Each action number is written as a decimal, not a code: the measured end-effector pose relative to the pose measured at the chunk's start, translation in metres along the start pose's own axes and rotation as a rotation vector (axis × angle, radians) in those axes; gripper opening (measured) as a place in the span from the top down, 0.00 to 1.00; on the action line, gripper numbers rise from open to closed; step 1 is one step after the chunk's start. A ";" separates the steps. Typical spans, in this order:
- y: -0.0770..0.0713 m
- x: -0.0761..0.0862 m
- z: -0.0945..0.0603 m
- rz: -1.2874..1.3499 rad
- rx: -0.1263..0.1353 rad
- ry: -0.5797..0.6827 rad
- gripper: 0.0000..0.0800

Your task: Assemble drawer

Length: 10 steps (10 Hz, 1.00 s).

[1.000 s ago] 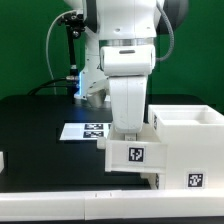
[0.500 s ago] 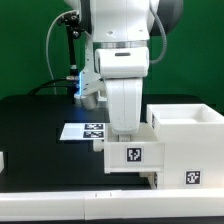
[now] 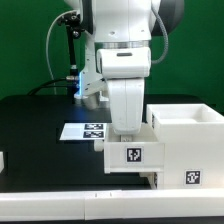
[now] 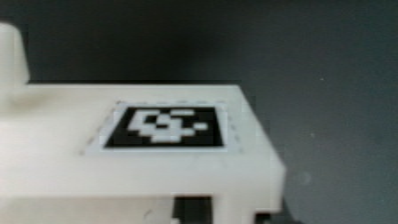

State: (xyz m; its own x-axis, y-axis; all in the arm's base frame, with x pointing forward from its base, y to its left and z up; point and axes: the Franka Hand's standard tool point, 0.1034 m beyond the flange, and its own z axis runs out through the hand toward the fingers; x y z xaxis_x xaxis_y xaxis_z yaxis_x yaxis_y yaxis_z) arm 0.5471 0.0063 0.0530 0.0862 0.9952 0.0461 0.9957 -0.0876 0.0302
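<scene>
A small white drawer tray (image 3: 132,156) with a square marker on its front hangs against the exterior view's left side of the tall white casing (image 3: 190,125), which bears its own marker low down. My gripper (image 3: 125,136) comes down from above onto the tray's back wall and is shut on it; the fingertips are hidden behind the wall. In the wrist view a white tray face with a marker (image 4: 169,127) fills most of the picture, and my fingers do not show clearly there.
The marker board (image 3: 84,130) lies flat on the black table behind the tray. A small white part (image 3: 3,158) shows at the exterior view's left edge. A white strip (image 3: 60,200) runs along the table's front.
The arm and the tray in it have shifted a little toward the exterior view's left since a second ago. The casing has shifted a little to the left too.
</scene>
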 end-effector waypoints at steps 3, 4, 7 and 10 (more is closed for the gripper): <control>-0.002 -0.006 0.001 0.026 -0.011 0.007 0.95; -0.002 -0.006 0.001 0.025 -0.012 0.007 0.95; -0.002 -0.006 0.001 0.025 -0.012 0.006 0.95; -0.003 0.001 -0.003 -0.012 -0.025 -0.003 0.95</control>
State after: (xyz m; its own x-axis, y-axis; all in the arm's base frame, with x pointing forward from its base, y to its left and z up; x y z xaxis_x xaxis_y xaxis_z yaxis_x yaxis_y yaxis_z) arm 0.5438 0.0077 0.0562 0.0744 0.9963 0.0430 0.9955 -0.0767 0.0553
